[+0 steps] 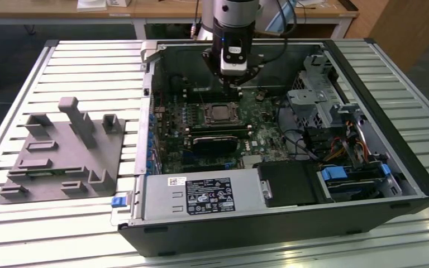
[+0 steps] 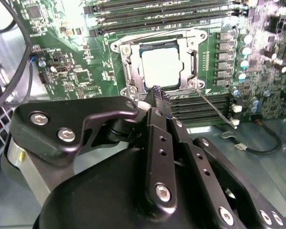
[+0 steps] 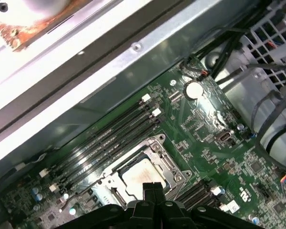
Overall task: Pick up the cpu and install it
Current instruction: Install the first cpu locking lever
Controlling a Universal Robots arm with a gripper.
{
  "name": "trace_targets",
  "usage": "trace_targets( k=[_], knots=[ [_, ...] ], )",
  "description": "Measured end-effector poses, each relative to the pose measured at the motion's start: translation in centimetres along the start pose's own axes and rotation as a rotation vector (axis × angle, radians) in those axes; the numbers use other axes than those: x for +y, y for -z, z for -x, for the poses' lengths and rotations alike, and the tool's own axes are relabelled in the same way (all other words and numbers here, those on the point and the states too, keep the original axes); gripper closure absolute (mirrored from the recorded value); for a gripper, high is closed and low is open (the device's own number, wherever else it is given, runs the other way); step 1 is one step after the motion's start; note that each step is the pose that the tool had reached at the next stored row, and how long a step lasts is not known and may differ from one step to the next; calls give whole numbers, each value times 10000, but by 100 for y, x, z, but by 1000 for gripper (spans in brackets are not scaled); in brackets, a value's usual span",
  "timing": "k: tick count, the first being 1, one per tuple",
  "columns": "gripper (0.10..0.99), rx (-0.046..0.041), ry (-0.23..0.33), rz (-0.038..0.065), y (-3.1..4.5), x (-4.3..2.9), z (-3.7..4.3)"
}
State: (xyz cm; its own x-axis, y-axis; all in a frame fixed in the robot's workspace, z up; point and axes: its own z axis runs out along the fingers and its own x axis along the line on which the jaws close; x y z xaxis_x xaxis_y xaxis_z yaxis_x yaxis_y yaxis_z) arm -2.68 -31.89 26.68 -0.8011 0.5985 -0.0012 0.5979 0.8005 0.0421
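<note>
- The cpu (image 2: 161, 66) is seen seated in the motherboard socket (image 2: 128, 71), in both wrist views.
- The claw (image 2: 158, 94) is held closed and empty just beside the socket.
- Installation is judged nearly done; a clean withdrawal is called for.

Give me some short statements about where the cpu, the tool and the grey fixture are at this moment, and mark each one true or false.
1. The cpu lies in the motherboard socket. True.
2. The tool holds the cpu in the air. False: its fingers are together with nothing between them, above the socket's edge.
3. The tool is inside the open computer case. True.
4. The grey fixture stands inside the case. False: it stands on the slatted table, on the exterior view's left of the case.
</note>
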Motion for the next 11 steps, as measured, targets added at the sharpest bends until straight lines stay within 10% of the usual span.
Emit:
trace_targets(
  k=[11],
  knots=[
    [980, 83, 1900, 7, -23, -1, 0]
  ],
)
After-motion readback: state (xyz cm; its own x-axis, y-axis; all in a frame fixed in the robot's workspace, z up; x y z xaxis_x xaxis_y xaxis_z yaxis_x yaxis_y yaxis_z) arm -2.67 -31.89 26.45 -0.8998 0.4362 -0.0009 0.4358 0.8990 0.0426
